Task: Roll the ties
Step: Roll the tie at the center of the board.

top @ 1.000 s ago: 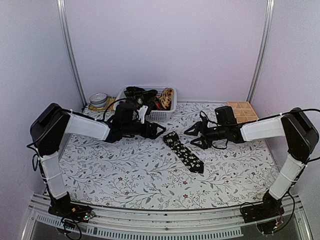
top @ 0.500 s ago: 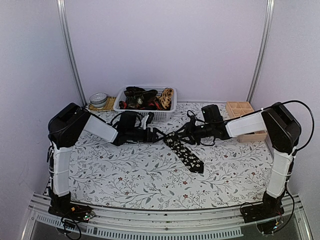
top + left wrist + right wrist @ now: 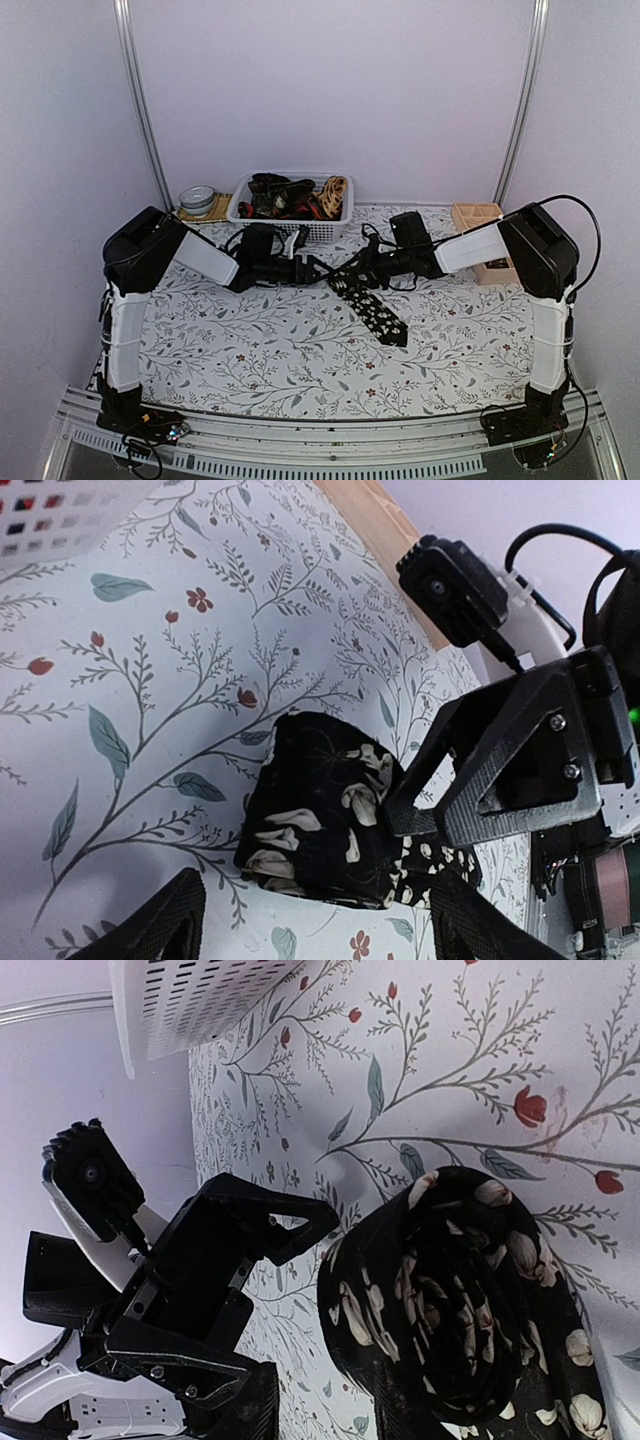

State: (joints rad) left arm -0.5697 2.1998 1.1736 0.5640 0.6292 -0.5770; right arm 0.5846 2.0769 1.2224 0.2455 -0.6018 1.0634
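Observation:
A black tie (image 3: 378,312) with pale flower specks lies slanted on the floral tablecloth. Its far end is wound into a roll (image 3: 320,820) (image 3: 460,1310). My left gripper (image 3: 319,268) (image 3: 315,935) is open wide just left of the roll, one finger on either side of it and not touching it. My right gripper (image 3: 353,270) (image 3: 320,1405) comes in from the right with its jaws narrow but apart. Tablecloth shows between them, and one finger (image 3: 388,1402) rests against the roll's edge. In the left wrist view that finger (image 3: 410,815) touches the roll's right side.
A white basket (image 3: 325,232) (image 3: 200,1000) holding more ties stands at the back behind the grippers. A stack of round bowls (image 3: 198,200) sits to its left. A wooden compartment tray (image 3: 478,222) stands at the back right, behind the right arm.
Both arms have moved inward and now meet at the tie's rolled far end. The right gripper's jaws have narrowed a lot, the left's slightly.

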